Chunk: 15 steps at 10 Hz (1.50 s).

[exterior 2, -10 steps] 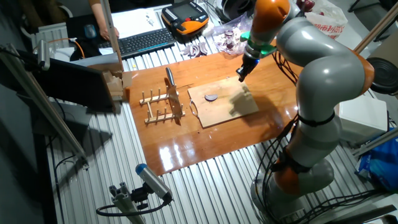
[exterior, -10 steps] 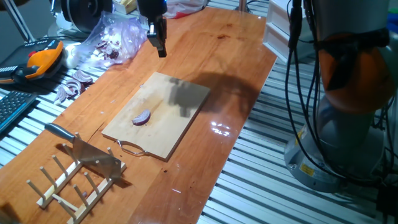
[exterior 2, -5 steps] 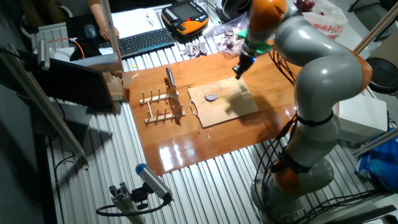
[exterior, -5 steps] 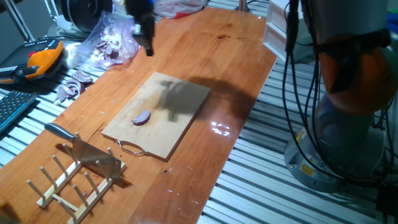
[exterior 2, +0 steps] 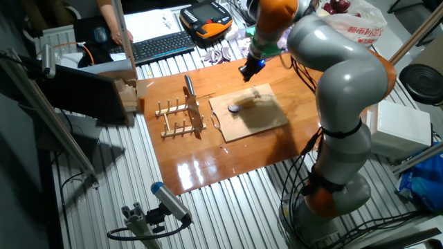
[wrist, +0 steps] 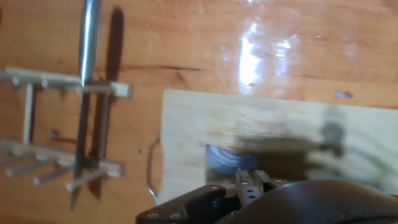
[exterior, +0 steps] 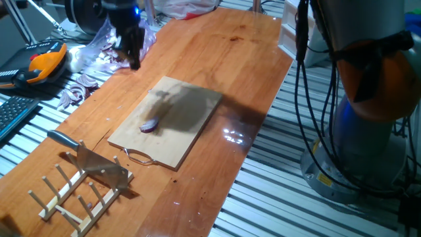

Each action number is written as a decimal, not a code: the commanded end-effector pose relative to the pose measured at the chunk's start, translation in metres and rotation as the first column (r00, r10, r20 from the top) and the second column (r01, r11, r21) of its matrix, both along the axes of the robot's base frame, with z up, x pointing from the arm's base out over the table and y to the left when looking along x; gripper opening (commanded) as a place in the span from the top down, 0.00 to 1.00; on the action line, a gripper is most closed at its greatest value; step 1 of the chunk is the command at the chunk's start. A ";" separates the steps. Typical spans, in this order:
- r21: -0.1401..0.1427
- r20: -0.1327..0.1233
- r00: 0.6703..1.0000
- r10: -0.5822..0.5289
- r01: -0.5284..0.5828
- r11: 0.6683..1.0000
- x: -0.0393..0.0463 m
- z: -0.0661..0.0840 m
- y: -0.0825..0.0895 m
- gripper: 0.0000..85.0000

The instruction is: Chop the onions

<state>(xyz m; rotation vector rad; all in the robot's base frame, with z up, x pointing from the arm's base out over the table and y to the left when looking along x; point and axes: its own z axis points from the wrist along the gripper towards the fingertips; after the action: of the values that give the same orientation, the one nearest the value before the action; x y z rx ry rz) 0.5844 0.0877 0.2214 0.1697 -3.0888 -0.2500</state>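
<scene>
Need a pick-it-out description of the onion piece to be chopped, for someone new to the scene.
Find the pale wooden cutting board in the middle of the table. The onion wedge lies on it, toward the end with the wire handle loop. It is the only thing on the board, a single purple-red piece, unlike the loose onion rings lying off the board.

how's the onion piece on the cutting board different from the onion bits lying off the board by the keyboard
The onion wedge is one compact dark-purple piece, lying alone on the cutting board. The loose onion rings are paler, several and spread out, lying at the table edge. Both are purple onion, neither touched by the gripper.
</scene>
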 end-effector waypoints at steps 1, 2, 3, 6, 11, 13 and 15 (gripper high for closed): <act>0.006 -0.023 1.000 0.000 0.000 1.000 -0.0024 -0.024 0.118 1.00; 0.017 -0.064 0.998 0.011 -0.010 1.000 -0.0043 -0.026 0.120 1.00; 0.010 -0.081 0.997 0.004 -0.003 1.000 -0.0050 -0.026 0.121 1.00; -0.019 -0.083 0.997 -0.011 0.009 1.000 -0.0050 -0.026 0.121 1.00; 0.029 -0.123 0.978 0.170 -0.168 0.985 -0.0050 -0.026 0.121 1.00; 0.033 -0.128 0.976 0.175 -0.172 0.985 -0.0050 -0.026 0.121 1.00; 0.013 -0.115 0.991 0.066 -0.065 0.998 -0.0050 -0.026 0.121 1.00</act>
<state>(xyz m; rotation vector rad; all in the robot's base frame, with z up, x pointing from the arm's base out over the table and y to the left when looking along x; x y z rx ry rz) 0.5794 0.2083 0.1953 0.3108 -2.9522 -0.2503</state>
